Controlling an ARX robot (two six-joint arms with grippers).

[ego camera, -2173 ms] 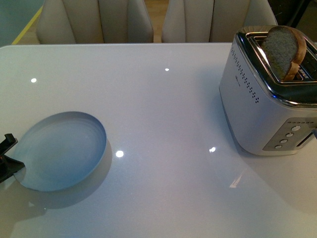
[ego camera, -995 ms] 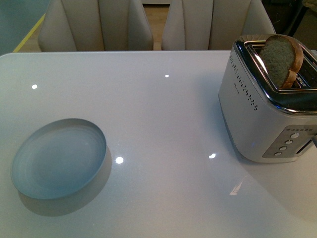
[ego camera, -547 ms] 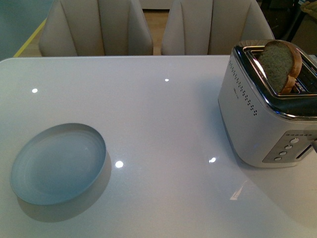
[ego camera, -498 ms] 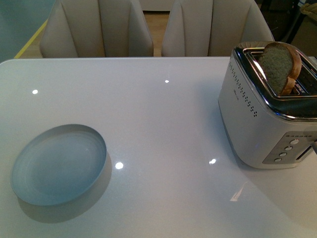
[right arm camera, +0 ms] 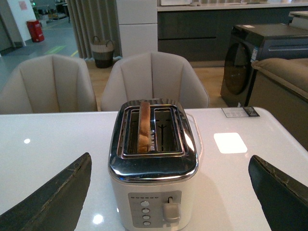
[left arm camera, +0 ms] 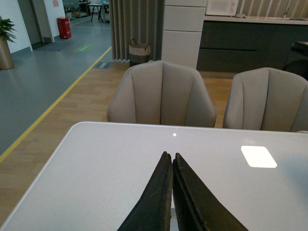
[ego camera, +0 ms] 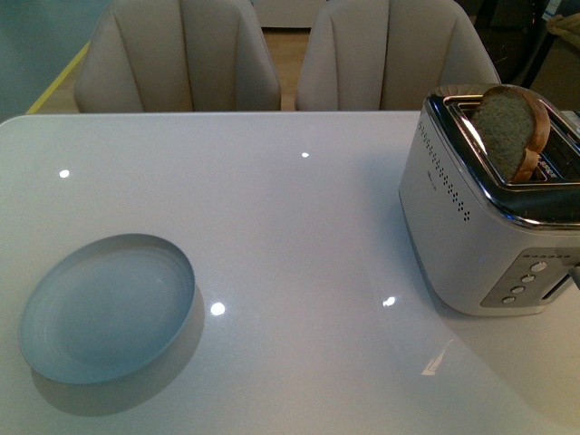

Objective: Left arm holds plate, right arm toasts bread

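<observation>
The pale blue-grey plate (ego camera: 107,308) lies flat on the white table (ego camera: 299,236) at the front left, with nothing on it and no gripper touching it. The bread (ego camera: 512,127) stands upright in one slot of the silver toaster (ego camera: 480,217) at the right, its rounded top sticking out. Neither arm shows in the front view. My left gripper (left arm camera: 168,155) is shut and empty above bare table; the plate is out of its view. My right gripper (right arm camera: 169,158) is open wide, facing the toaster (right arm camera: 154,192) from its button end, apart from it. The bread (right arm camera: 143,127) shows edge-on in the slot.
Two beige chairs (ego camera: 181,59) stand behind the table's far edge. The toaster's lever (right arm camera: 169,211) and round buttons (right arm camera: 144,211) face my right gripper. A small label (right arm camera: 239,111) lies on the table behind the toaster.
My left gripper, at the plate's left rim 2.2 s ago, has left the front view. Everything sits lower in the front view now. The bread stays in the toaster.
</observation>
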